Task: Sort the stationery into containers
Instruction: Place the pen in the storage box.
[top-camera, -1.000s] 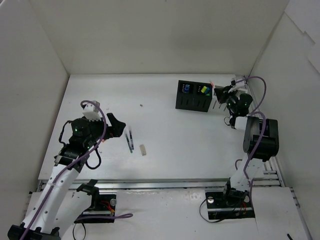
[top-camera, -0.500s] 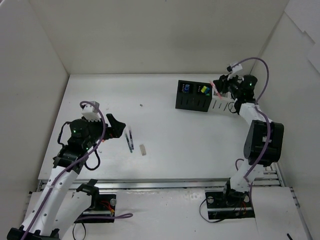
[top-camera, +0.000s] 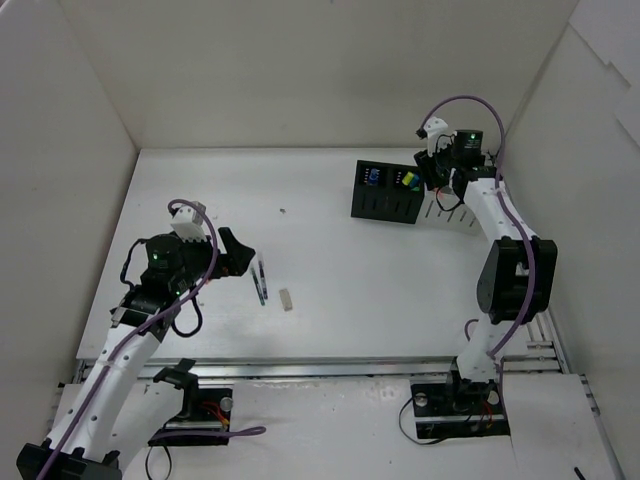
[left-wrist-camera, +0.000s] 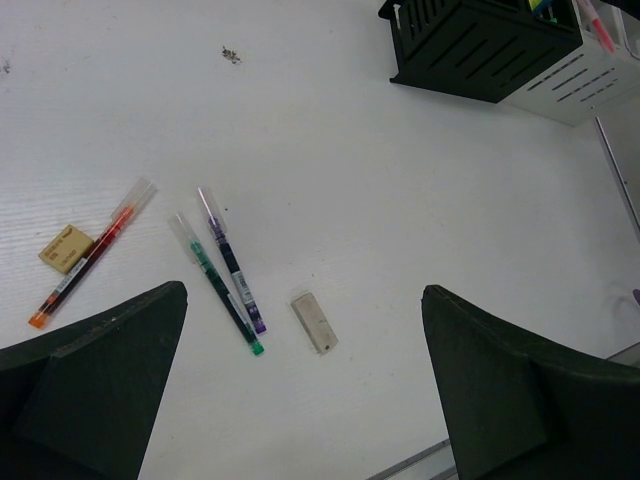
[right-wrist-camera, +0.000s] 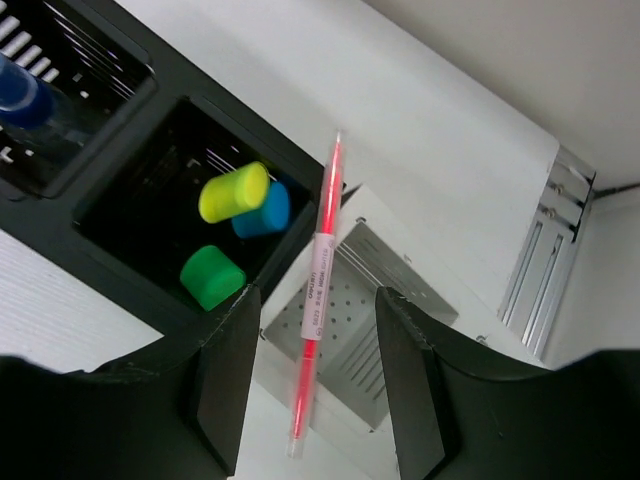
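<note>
My right gripper (right-wrist-camera: 317, 300) is open above a white perforated box (right-wrist-camera: 420, 265). A thin red pen (right-wrist-camera: 320, 230) leans in that box between the jaws, touching neither. Beside it the black two-compartment box (right-wrist-camera: 165, 92) holds a blue-capped bottle (right-wrist-camera: 25, 95) and yellow (right-wrist-camera: 232, 192), blue and green (right-wrist-camera: 212, 276) highlighters. My left gripper (left-wrist-camera: 304, 292) is wide open and empty above the table. Below it lie a green pen (left-wrist-camera: 215, 283), a purple pen (left-wrist-camera: 230, 260) and a pale eraser (left-wrist-camera: 314, 322).
An orange-red pen (left-wrist-camera: 92, 253) and a tan block (left-wrist-camera: 66, 248) lie left of the two pens. In the top view the black box (top-camera: 388, 190) and white box (top-camera: 447, 207) stand at the back right, near the right wall. White walls enclose the table.
My right gripper has turned above the white box, and the red pen now leans in that box. The left arm has barely moved.
</note>
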